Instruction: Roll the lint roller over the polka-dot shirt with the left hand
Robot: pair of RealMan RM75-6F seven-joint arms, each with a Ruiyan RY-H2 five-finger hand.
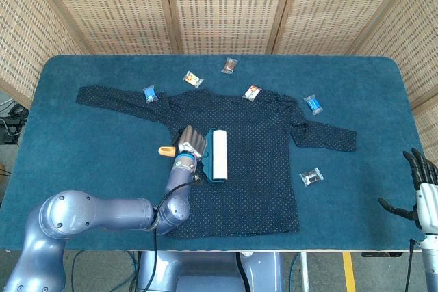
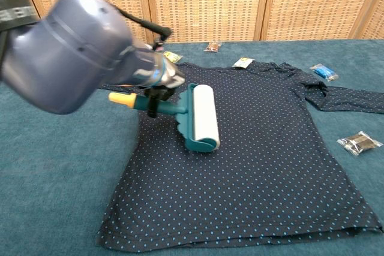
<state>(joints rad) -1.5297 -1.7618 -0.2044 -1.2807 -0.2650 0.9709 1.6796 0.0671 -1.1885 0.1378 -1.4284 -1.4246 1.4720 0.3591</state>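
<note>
A dark polka-dot shirt [image 1: 253,141] [image 2: 258,148] lies flat on the blue table, sleeves spread. My left hand [image 1: 190,145] [image 2: 161,79] grips the teal handle of the lint roller [image 1: 218,154] [image 2: 201,117], whose orange handle end sticks out to the left. The white roll rests on the shirt's body, left of its middle. My right hand [image 1: 423,186] hangs open off the table's right edge, holding nothing; the chest view does not show it.
Several small wrapped snacks lie around the shirt: one blue [image 1: 149,93], one at the collar [image 1: 252,91], one brown [image 1: 228,65], one blue at the right [image 1: 313,104], one dark by the hem side [image 1: 311,176]. Wicker screens stand behind the table.
</note>
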